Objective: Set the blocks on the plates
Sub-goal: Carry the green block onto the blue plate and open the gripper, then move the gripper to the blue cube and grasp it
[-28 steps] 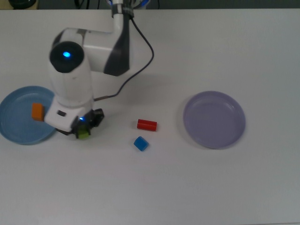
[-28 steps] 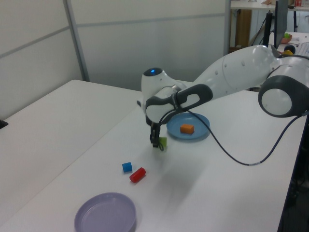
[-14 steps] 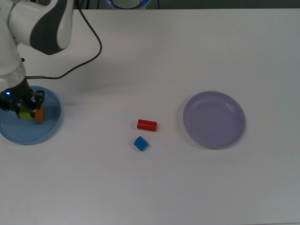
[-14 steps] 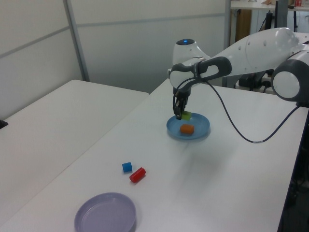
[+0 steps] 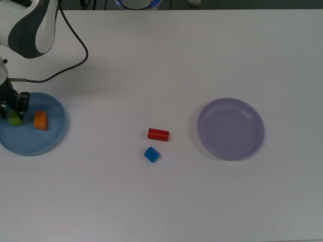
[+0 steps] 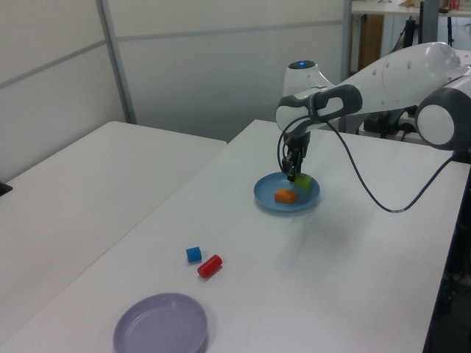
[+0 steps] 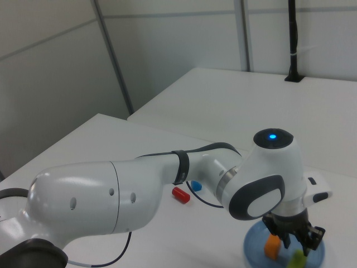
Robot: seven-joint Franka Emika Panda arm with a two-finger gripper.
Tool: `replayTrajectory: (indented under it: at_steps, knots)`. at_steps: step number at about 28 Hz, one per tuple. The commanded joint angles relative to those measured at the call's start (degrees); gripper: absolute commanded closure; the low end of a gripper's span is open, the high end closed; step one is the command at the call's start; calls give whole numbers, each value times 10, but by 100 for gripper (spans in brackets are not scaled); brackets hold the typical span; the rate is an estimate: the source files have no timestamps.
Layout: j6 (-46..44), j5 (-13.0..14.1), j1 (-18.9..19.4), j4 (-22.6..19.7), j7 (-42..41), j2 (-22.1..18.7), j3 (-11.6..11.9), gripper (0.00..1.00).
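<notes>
The light blue plate [image 5: 30, 148] lies at the top view's left edge with the orange block [image 5: 40, 120] on it. Beside the orange one, the lime-green block [image 5: 15, 120] rests on the same plate. My gripper [image 5: 11, 112] hovers just over it, open, fingers wider than the block in the right view [image 7: 299, 244]. The red block [image 5: 158, 134] and the blue cube [image 5: 151, 154] lie on the white table mid-scene. The lavender plate [image 5: 230, 128] sits at the top view's right with nothing on it.
The arm's black cable [image 5: 75, 50] loops over the table behind the light blue plate. In the left view a second white table [image 6: 88, 184] adjoins on the left, and the work table's edge [image 6: 434, 294] runs down the right.
The arm carried the lime-green block from the table near the plate's rim onto the light blue plate. The fingers have opened and the block now lies beside the orange one.
</notes>
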State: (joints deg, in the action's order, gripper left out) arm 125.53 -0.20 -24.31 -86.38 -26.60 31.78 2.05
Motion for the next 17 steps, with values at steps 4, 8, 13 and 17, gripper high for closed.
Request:
replayTrajectory:
  at_steps: [4, 8, 13, 17]
  knots:
    - [-10, 12, 4, -8, -5, -8, -4, 19]
    - [-17, 13, 14, -9, 0, -15, -15, 0]
    - [-32, 12, 63, -6, 13, -22, -33, 0]
    - [-32, 12, 109, -4, 51, -27, -33, 0]
